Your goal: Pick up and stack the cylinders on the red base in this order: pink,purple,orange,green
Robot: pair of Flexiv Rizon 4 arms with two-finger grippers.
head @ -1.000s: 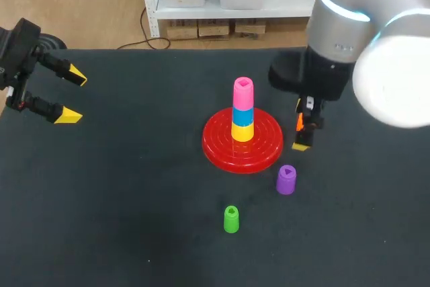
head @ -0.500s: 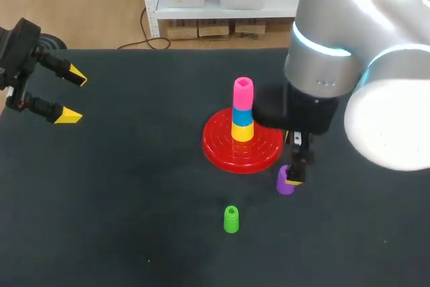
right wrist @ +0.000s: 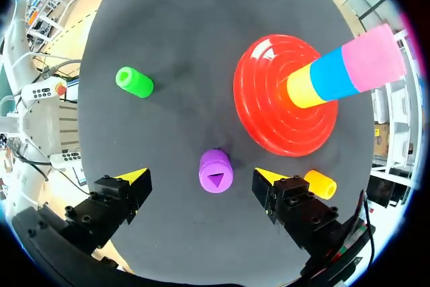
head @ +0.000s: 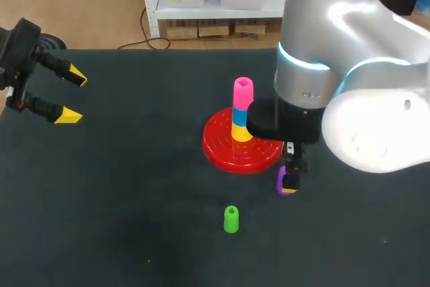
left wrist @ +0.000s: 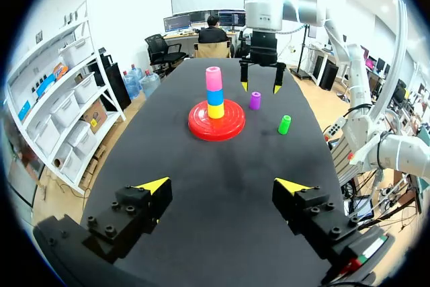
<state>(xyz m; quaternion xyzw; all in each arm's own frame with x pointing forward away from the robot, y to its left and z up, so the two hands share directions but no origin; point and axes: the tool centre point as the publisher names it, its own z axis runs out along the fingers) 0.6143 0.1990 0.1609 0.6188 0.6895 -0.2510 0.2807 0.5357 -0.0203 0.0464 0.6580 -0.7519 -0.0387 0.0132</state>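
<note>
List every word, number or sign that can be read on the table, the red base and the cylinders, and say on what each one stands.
None: no word or number can be read on the table, the red base, the pink cylinder, the green cylinder or the orange cylinder.
The purple cylinder shows only a triangle shape on its top, no text.
</note>
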